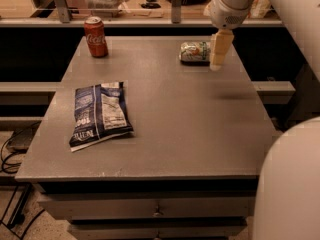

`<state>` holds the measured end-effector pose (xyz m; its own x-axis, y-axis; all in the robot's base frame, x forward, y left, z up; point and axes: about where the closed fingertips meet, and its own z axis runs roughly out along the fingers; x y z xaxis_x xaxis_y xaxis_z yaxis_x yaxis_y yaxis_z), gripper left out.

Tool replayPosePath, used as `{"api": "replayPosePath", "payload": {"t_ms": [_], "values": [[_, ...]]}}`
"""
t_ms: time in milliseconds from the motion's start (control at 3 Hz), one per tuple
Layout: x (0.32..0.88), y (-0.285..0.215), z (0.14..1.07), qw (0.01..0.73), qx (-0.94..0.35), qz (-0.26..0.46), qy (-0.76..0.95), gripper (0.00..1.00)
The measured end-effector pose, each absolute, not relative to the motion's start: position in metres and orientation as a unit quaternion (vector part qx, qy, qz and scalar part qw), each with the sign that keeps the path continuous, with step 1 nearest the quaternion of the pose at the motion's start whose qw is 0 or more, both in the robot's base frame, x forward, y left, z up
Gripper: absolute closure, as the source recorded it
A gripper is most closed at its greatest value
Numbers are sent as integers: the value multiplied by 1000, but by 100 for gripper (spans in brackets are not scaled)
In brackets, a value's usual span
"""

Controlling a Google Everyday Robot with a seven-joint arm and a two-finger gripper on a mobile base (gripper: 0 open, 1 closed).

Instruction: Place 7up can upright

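The 7up can [193, 52] lies on its side on the grey table [190, 129], close to the far edge and toward the far right corner, its length running roughly along that edge. The gripper [216, 64] hangs from the pale arm just at the can's right end, pointing down toward the tabletop. It overlaps that end in the camera view, and whether it touches the can cannot be told, but it is open. A soft shadow falls on the table nearer the right edge. A red Coca-Cola can [95, 36] stands upright near the far left corner, well apart from the 7up can. A dark blue chip bag [100, 115] lies flat near the left edge, about midway along it.
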<state>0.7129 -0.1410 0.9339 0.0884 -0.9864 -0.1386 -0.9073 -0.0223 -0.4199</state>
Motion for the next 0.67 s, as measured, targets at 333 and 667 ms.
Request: {"api": "replayPosePath", "payload": {"t_ms": [333,667], "values": [[733,-134,922,201,-712,-93,666,0],[752,-124,905,183,-721,-93,661,0]]}}
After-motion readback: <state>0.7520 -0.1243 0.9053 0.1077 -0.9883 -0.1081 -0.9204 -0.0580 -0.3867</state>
